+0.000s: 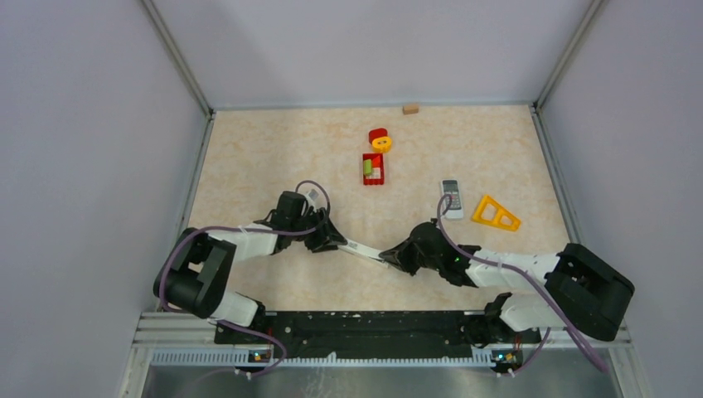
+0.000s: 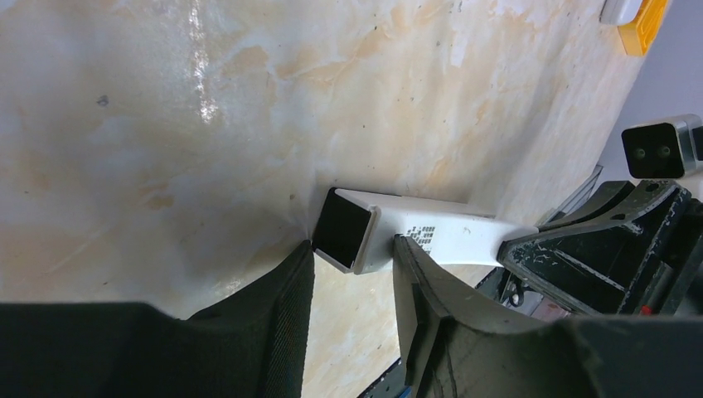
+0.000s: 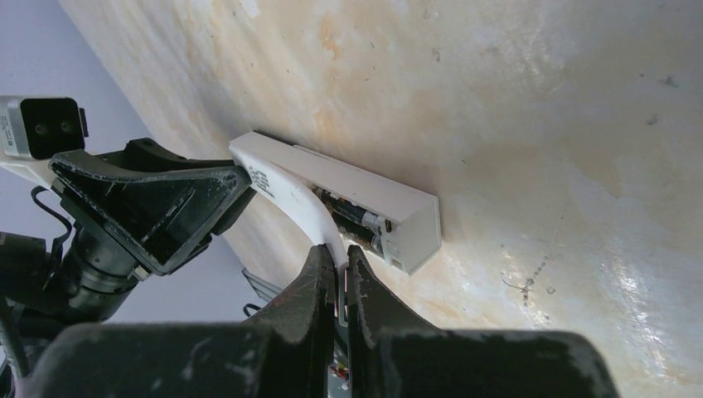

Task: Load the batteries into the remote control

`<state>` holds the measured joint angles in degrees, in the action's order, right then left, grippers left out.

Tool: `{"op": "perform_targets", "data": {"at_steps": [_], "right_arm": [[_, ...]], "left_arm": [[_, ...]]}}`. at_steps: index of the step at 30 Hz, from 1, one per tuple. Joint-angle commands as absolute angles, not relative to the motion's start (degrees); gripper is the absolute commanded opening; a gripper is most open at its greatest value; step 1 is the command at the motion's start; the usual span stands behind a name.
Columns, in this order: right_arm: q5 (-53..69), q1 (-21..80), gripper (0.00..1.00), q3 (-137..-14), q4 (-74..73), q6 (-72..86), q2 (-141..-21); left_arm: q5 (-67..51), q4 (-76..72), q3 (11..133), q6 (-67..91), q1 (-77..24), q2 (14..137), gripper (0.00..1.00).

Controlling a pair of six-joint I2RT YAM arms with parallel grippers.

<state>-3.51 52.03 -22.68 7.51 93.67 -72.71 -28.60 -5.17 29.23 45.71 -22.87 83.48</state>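
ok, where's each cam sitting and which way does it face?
Top external: above and behind the bases, looking down across the table; both arms show, left gripper and right gripper meeting at the white remote.
Left wrist: on the left arm, looking along its fingers at the remote's end; right gripper beyond.
Right wrist: on the right arm, looking along its shut fingers at the remote's open battery bay; left gripper beyond.
Shared: both wrist views see the remote, from opposite ends.
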Motion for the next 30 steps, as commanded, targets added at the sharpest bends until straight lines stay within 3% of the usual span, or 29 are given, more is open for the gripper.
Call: {"op": "perform_targets", "data": {"at_steps": [1, 9, 13, 16, 25, 30], "right_arm": [[-3.88, 53.18, 0.0, -22.41, -3.51, 92.1, -72.86], [-4.37, 53.18, 0.01, -23.45, -4.68, 90.28, -72.6], [-4.81, 53.21, 0.23, -24.16, -5.89, 89.42, -71.65], [-5.16, 53.25, 0.34, -24.42, -7.49, 88.98, -69.61], [-8.51, 53.12, 0.47, -25.45, -14.74, 87.44, -60.45], [-8.58, 53.03, 0.59, -25.38, -11.84, 84.14, -61.31]], "left_arm": [[-26.82, -3.21, 27.69, 43.78, -23.0, 85.77, 0.42], [-24.1, -0.75, 27.95, 43.69, -23.26, 87.99, 0.35], [-22.36, 1.03, 27.94, 43.43, -23.37, 88.27, 0.33], [-21.39, 2.19, 27.95, 43.29, -23.38, 88.44, 0.32], [-20.99, 2.31, 27.93, 43.49, -23.36, 88.76, 0.32], [-21.88, 1.85, 28.21, 43.08, -23.38, 89.11, 0.38]]}}
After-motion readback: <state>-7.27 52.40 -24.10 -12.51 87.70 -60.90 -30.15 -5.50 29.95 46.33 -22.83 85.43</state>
